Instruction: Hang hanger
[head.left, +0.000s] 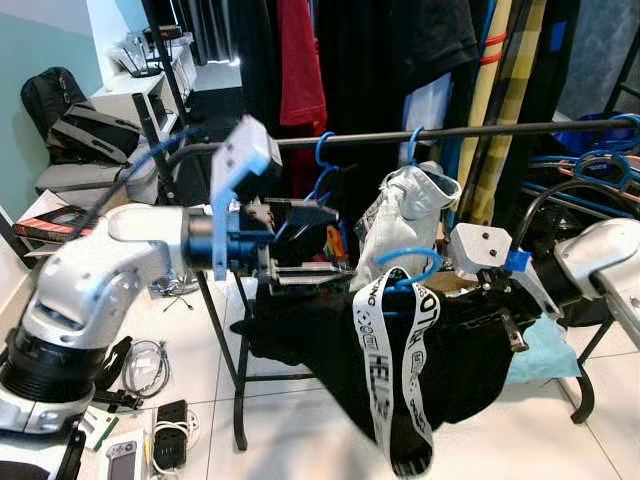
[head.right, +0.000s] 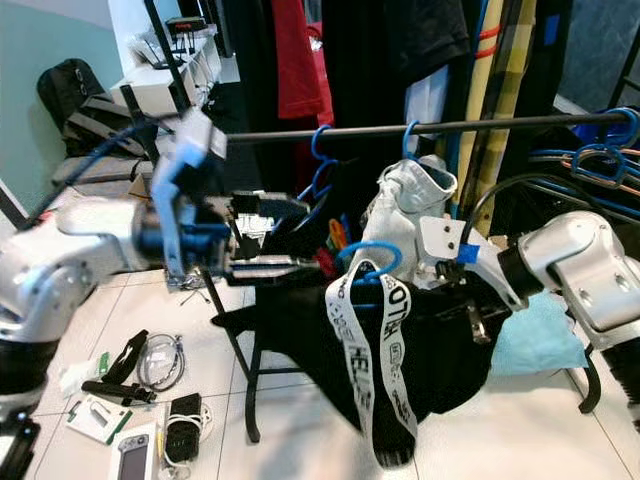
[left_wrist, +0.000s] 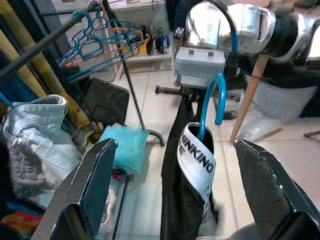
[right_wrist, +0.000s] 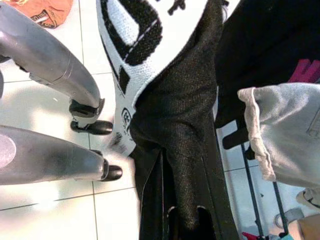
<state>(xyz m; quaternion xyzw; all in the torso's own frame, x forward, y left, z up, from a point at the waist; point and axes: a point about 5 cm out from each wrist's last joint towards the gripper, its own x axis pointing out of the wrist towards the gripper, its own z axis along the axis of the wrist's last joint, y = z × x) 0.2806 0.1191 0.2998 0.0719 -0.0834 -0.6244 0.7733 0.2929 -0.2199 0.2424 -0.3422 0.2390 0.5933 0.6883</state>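
Note:
A blue hanger (head.left: 410, 262) carries a black garment (head.left: 320, 340) with a white lettered band (head.left: 375, 350) draped over it. It hangs in front of and below the black clothes rail (head.left: 480, 129). My right gripper (head.left: 500, 300) is at the garment's right end, and in its wrist view the fingers (right_wrist: 172, 217) are shut on the black fabric. My left gripper (head.left: 310, 245) is at the garment's left end and stands open. In the left wrist view the wide-apart fingers (left_wrist: 95, 175) frame the hanger hook (left_wrist: 212, 100) without touching it.
A pale denim piece (head.left: 405, 215) and blue hangers (head.left: 325, 165) hang on the rail, with dark and red clothes behind. More blue hangers (head.left: 600, 165) cluster at the right. The rack's leg (head.left: 238, 390) stands on the tiled floor among cables and small devices (head.left: 150, 400). A teal cloth (head.left: 545, 355) lies at the right.

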